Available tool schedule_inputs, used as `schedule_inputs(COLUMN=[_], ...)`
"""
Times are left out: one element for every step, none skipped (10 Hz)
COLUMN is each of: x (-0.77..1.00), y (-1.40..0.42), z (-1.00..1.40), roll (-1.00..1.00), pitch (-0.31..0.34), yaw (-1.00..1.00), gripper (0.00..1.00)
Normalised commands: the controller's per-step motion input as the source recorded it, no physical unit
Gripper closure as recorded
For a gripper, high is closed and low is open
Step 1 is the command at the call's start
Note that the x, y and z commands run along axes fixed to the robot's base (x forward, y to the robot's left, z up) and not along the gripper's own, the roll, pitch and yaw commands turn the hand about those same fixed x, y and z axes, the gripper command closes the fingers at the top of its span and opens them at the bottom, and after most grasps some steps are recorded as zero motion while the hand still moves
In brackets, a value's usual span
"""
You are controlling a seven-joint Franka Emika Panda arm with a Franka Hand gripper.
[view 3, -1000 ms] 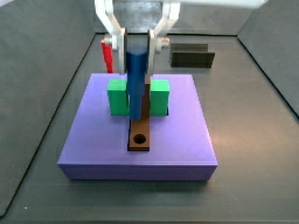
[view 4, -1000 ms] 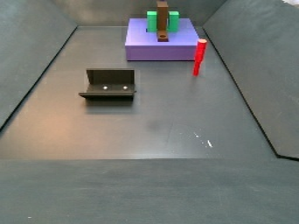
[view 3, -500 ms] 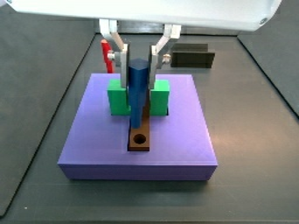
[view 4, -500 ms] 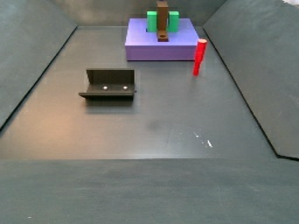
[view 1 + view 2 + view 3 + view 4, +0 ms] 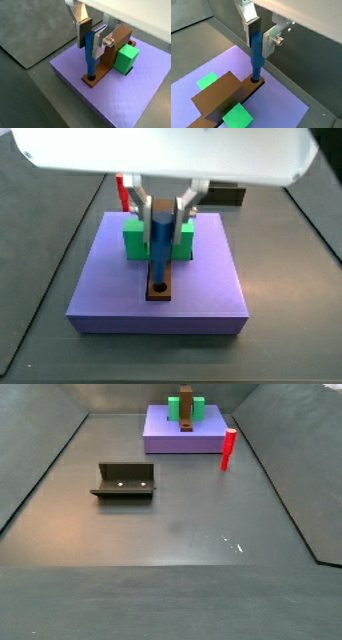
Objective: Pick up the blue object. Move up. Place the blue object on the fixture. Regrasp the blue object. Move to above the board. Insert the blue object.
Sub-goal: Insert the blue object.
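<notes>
On the dark bench [image 5: 174, 534] lies the purple board [image 5: 120, 293], bearing two green blocks [image 5: 135, 238] and a brown bar [image 5: 120, 42]. Both wrist views show the end effector [image 5: 92, 36] gripping the blue object [image 5: 256, 55] upright, its lower tip at or just above the bar's round hole [image 5: 255, 78]. Only a side view shows the fixture [image 5: 126, 481] well apart, and the red peg [image 5: 227, 450] beside the board.

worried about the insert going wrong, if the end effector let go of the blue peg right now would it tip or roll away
Probably not roll: the blue peg stands upright, its tip just above or barely in the brown bar's round hole. It could lean if barely seated; which it is, is unclear. It looks stiff and smooth, so it might slip between the end effector pads rather than bend.
</notes>
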Motion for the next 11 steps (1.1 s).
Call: schedule_inputs(x=[0.13,0.15,0.17,0.09,0.16,0.09,0.11,0.02,0.03,0.0,0.02], y=[0.0,0.0,0.0,-0.03,-0.12,-0.15,-0.13,-0.1,-0.1,-0.08,-0.1], z=[-0.25,-0.21,-0.18,-0.16,-0.11,-0.13,-0.13,-0.15,-0.16,-0.12,-0.05], roll=[0.08,0.15,0.14,0.06,0.0,0.0,0.0,0.0,0.0,0.0,0.0], pitch=[0.0,0.027,0.033,0.004,0.01,0.0,0.0,0.0,0.0,0.0,0.0], yaw=[-0.07,-0.08,-0.03,0.0,0.0,0.0,0.0,0.0,0.0,0.0,0.0], gripper=[1.0,1.0,1.0,1.0,1.0,1.0,1.0,1.0,1.0,1.0,1.0])
